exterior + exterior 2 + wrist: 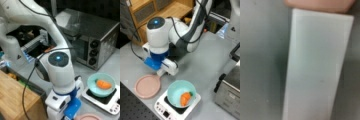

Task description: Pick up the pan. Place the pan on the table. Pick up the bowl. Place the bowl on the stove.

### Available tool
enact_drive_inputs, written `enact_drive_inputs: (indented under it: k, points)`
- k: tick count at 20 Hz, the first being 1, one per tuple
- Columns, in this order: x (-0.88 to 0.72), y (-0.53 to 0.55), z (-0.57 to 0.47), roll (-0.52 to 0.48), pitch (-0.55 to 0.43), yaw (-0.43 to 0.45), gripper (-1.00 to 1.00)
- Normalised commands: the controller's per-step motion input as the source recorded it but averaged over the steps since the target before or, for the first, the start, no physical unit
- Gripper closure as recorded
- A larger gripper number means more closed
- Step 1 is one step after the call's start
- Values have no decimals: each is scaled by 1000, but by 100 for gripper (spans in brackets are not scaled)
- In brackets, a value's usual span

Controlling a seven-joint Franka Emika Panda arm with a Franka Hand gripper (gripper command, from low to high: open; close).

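- The pan (147,86) lies flat on the counter (202,62) near its front edge, just beside the stove (162,107).
- The bowl (176,90) sits on the stove, with a carrot (185,98) inside.
- The pincer (160,72) is low over the pan's handle (317,65). I cannot tell how wide it is or whether it grips.
- Both placements look done, I judge.
- Only the wrist view shows the handle close.
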Motion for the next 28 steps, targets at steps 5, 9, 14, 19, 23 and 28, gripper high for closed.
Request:
enact_drive_inputs:
  k: [5,9,14,19,23,28]
  points:
    - [41,-4,223,-95,134,129,-100]
    - [115,31,330,-99,176,117,-100]
    - [119,84,398,-83,216,78,-100]
    - [101,116,286,-58,195,62,-100]
    - [9,128,289,-52,183,11,-100]
    - [-48,128,245,-42,126,-21,-100]
